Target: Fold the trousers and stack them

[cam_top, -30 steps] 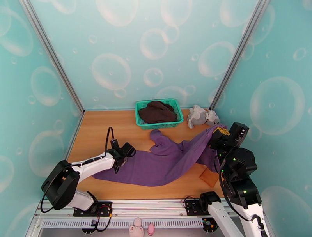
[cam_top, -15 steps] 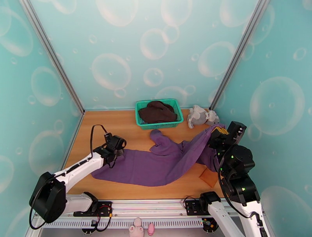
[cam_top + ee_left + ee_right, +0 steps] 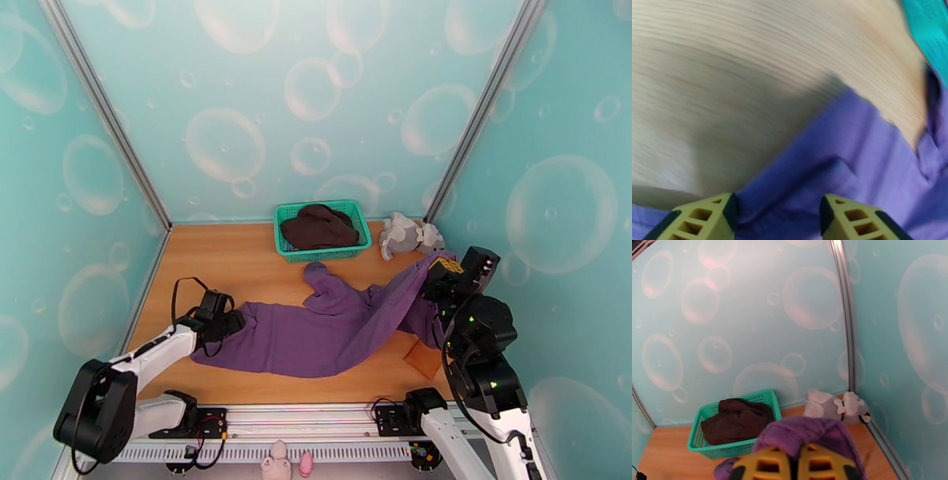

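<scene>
Purple trousers (image 3: 316, 335) lie spread across the middle of the wooden worktop (image 3: 205, 260), reaching from the left arm's side over to the right arm. Most of the cloth rests flat. One bunched end points toward the back, just in front of the green basket (image 3: 328, 253). The right-hand end is lifted off the worktop and rises in a taut band to the right gripper (image 3: 436, 272).

In the right wrist view the right gripper (image 3: 796, 463) has its jaws pressed together, pinching a fold of the trousers (image 3: 805, 433), which drapes over the yellow fingers (image 3: 766, 467).

The left gripper (image 3: 231, 322) sits low at the left edge of the cloth. From the left wrist camera, which is blurred, the left gripper (image 3: 776, 215) has its jaws spread, with purple fabric below the gap and nothing caught between them.

The basket stands at the back of the worktop and holds a dark brown garment (image 3: 318, 226). A grey plush toy (image 3: 407, 235) lies just right of it, in the back right corner.
</scene>
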